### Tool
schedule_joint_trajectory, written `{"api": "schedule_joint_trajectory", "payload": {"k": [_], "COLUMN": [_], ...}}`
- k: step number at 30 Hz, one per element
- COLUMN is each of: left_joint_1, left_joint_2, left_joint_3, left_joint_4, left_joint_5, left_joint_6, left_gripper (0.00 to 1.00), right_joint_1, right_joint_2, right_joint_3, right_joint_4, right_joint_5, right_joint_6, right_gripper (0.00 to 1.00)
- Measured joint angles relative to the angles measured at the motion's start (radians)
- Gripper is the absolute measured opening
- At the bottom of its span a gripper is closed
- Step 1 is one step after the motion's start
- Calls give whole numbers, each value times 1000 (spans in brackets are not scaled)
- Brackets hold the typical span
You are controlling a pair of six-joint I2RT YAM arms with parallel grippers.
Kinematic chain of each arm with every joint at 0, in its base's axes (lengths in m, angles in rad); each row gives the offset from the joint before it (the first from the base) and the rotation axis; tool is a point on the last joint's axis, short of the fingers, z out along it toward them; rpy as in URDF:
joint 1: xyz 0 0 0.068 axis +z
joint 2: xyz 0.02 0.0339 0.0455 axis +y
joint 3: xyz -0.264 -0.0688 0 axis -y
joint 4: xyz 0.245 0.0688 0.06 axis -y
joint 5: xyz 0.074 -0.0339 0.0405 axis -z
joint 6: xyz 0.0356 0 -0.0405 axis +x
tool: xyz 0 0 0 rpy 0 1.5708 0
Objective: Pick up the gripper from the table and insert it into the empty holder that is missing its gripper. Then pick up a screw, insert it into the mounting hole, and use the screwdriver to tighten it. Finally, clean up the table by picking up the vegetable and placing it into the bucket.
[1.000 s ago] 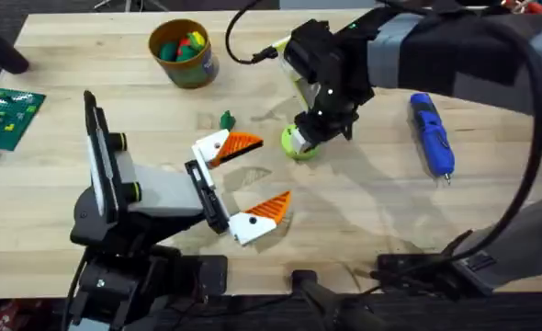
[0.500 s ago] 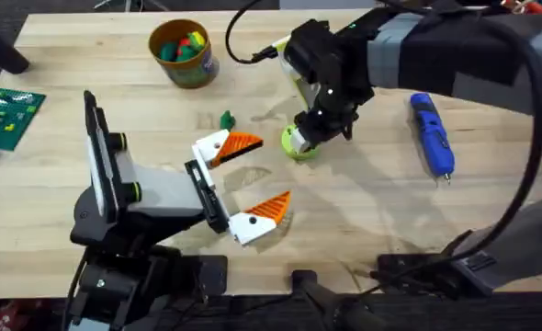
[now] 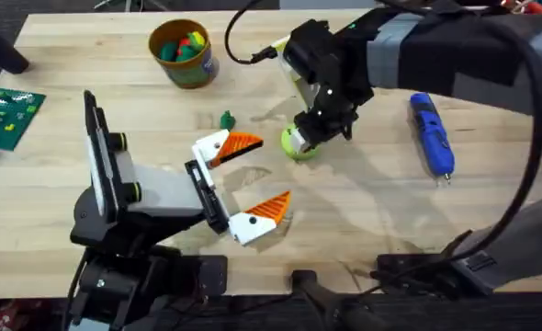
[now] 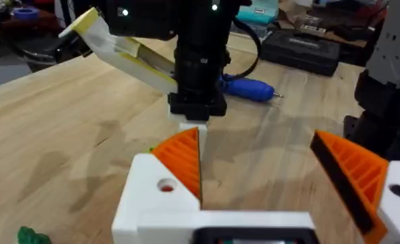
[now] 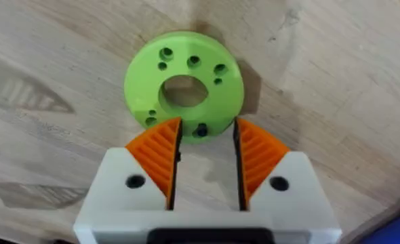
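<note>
Right jaws: the right gripper [image 5: 203,159] points straight down at the counter [image 3: 363,211], its orange pads set narrow, with a small gap between them and nothing held.
What lies under them: the lime-green disc [image 5: 184,86], flat on the counter; the pad tips reach its near rim, where a small dark thing sits in one of the rim holes, possibly a screw, too small to tell.
Left jaws: the left gripper [image 3: 250,175] lies low near the counter's middle, spread wide and empty, facing the right arm.
Vegetable: the tiny dark-green vegetable [image 3: 226,119] rests on the counter just beyond the left gripper's farther finger, near it but apart; too small to give a long axis.
Screwdriver: the blue screwdriver [image 3: 432,134] lies flat, well to the right of the right gripper, with its long axis running from far to near and its metal tip pointing toward the arms' bases.
Nearer arm: by my judgement the right arm is the nearer to the screwdriver, the left to the vegetable.
Bucket: the yellow-orange bucket [image 3: 185,65] stands at the far side, beyond the vegetable, with coloured toys inside.
</note>
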Motion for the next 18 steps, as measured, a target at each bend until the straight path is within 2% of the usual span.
{"api": "schedule_joint_trajectory", "payload": {"k": [18], "left_joint_1": [0], "left_joint_2": [0], "left_joint_3": [0], "left_joint_4": [0], "left_joint_5": [0], "left_joint_6": [0], "left_gripper": [984], "right_joint_1": [5], "right_joint_2": [-11], "right_joint_3": [15], "right_joint_4": [-6], "right_joint_5": [-1], "right_joint_6": [-4], "right_gripper": [440]}}
